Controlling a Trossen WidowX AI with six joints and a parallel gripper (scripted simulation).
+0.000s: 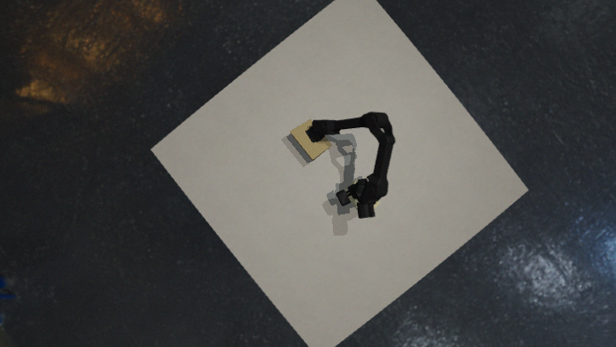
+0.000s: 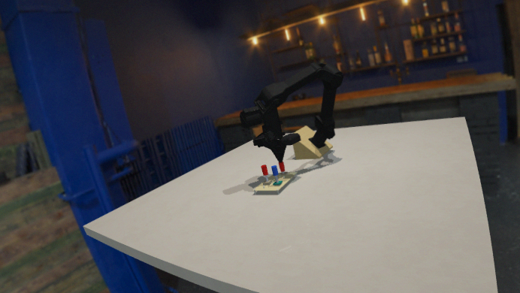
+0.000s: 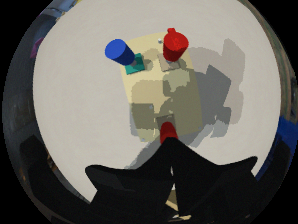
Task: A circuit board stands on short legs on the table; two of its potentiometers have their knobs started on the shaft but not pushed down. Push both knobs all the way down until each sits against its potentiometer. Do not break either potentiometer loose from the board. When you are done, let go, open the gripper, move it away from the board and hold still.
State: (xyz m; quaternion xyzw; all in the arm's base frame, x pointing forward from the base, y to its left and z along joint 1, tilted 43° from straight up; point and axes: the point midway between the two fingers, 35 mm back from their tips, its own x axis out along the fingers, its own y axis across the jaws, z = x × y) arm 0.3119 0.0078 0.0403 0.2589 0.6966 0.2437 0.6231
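Observation:
A pale yellow circuit board (image 2: 266, 191) (image 3: 145, 90) stands low on the table. A blue knob (image 2: 274, 170) (image 3: 117, 51) is above a teal potentiometer (image 2: 277, 183) (image 3: 135, 67), and a red knob (image 2: 264, 170) (image 3: 175, 47) is above a grey-brown one; bare shaft shows below both in the exterior view. Another red knob (image 2: 282, 167) (image 3: 168, 131) is at the board's other end, with no bare shaft visible below it. My gripper (image 2: 281, 161) (image 3: 170, 141) is shut and empty, its tips at this knob's top; exact contact is hidden. The arm mostly covers the board in the top view.
The arm's base stands at a tan wedge-shaped block (image 1: 312, 149) (image 2: 306, 146) on the pale table (image 1: 249, 147) (image 2: 357, 225). The two other knobs rise upright from the board beyond the fingertips in the wrist view.

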